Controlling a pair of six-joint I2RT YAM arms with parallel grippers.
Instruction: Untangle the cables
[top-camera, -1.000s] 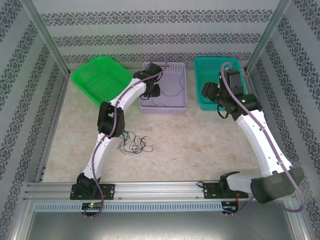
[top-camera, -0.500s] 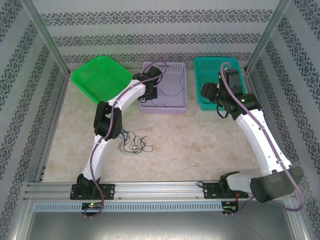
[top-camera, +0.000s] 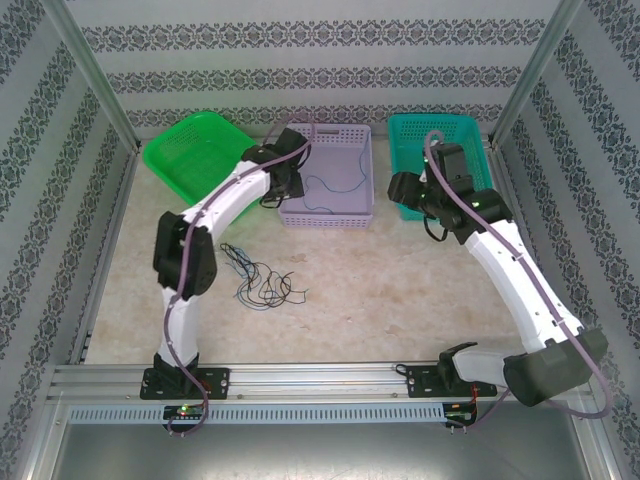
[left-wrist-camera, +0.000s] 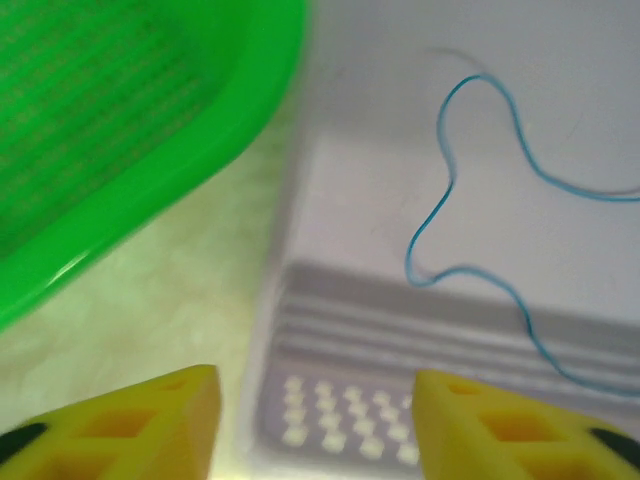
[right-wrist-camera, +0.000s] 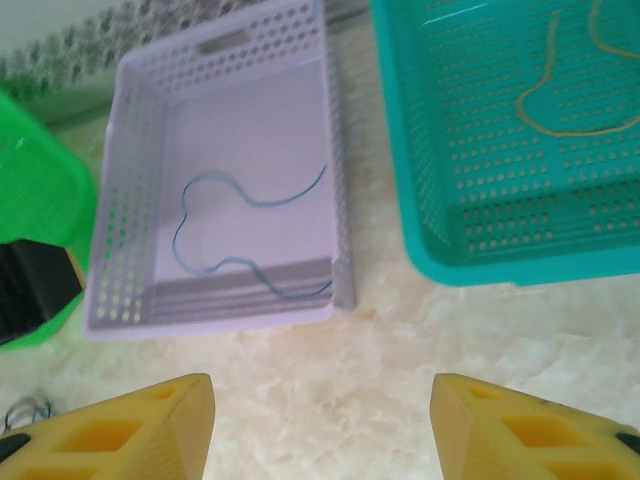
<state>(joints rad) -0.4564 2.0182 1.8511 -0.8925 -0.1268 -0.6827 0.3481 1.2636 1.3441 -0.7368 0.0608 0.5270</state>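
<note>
Green basket (top-camera: 192, 150) at far left. No cable visible in it, so prob. the bin waiting for whichever colour comes next.

L gripper (left-wrist-camera: 315, 405) hovers over the near-left corner of the lavender basket (top-camera: 328, 218), right by the green basket's rim. Jaws clearly apart w/ nothing between the yellow fingers (left-wrist-camera: 130, 425), so it's empty. Wrist view is blurred, arm likely mid-move.

Dark tangle (top-camera: 265, 285) sits on the marble-look tabletop (top-camera: 400, 290), front-left of centre, near the L arm's elbow and well apart from all three baskets. Looks like several thread-thin dark wires looped over each other. Can't count them. This is the part of the job left undone.

Blue cable (left-wrist-camera: 449, 178) lies loose and wavy on the lavender basket's floor, alone and touching no finger — reads as one strand sorted out and parked by colour.

R gripper (right-wrist-camera: 322, 400) hangs above bare table betw. the lavender and teal baskets, jaws wide, holding nothing. Looks like a neutral standby spot w/ both bins in its cam.

Teal basket (top-camera: 430, 122) at right holds a yellowish-tan cable (right-wrist-camera: 545, 127), a loose loop on the perforated floor — same logic, one colour per bin.

My read: two strands sorted and the dark clump next, closest to the L arm.
</note>
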